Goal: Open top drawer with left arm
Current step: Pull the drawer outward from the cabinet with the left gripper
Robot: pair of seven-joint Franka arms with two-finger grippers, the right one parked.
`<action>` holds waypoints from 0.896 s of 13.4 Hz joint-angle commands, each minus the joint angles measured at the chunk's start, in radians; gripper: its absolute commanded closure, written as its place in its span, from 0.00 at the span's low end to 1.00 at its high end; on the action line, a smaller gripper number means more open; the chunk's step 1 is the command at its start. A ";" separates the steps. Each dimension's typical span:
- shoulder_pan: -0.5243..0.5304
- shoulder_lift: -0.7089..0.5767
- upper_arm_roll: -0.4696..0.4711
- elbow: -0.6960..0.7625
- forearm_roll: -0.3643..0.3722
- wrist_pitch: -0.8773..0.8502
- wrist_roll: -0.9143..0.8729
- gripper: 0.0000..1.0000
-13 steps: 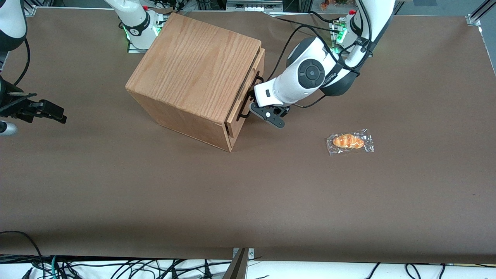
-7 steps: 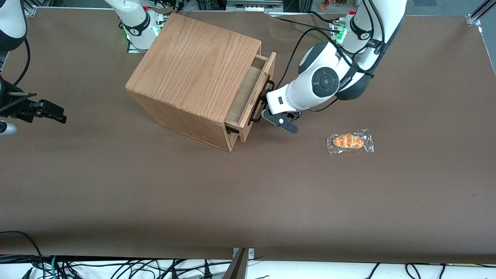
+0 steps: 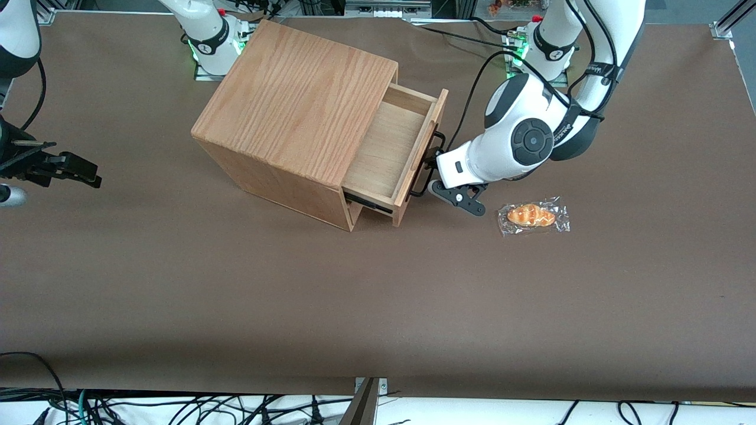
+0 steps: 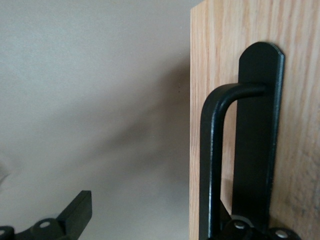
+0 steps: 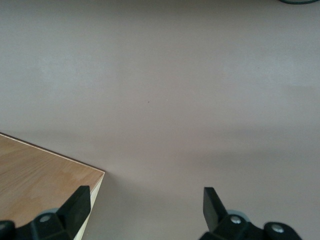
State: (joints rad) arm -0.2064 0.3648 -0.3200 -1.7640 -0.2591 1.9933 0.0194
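Oak drawer front fills the right of my wrist view, so I see only one gripper finger (image 4: 75, 215) clear of it; the other sits hooked at the black bar handle (image 4: 212, 165). My gripper (image 3: 434, 177) looks spread, with that finger inside the handle (image 3: 426, 165). I see the top drawer (image 3: 390, 153) pulled out of the cabinet (image 3: 295, 100), its plywood bottom bare. A wrapped pastry (image 3: 533, 216) lies near the desk's (image 3: 378, 307) working-arm end.

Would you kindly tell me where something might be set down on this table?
Bare brown tabletop nearer the camera than the oak cube cabinet. Clear of its open top drawer, the black gripper at the handle, and the wrapped orange pastry.
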 commanded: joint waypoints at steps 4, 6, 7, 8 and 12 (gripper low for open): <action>0.028 -0.050 0.033 -0.014 0.031 -0.030 0.065 0.00; 0.036 -0.055 0.035 -0.012 0.029 -0.051 0.079 0.00; 0.044 -0.055 0.035 -0.012 0.029 -0.056 0.086 0.00; 0.044 -0.055 0.035 -0.012 0.029 -0.056 0.093 0.00; 0.045 -0.055 0.035 -0.012 0.029 -0.056 0.091 0.00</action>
State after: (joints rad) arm -0.1709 0.3588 -0.2982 -1.7640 -0.2593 1.9600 0.0688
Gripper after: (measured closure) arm 0.000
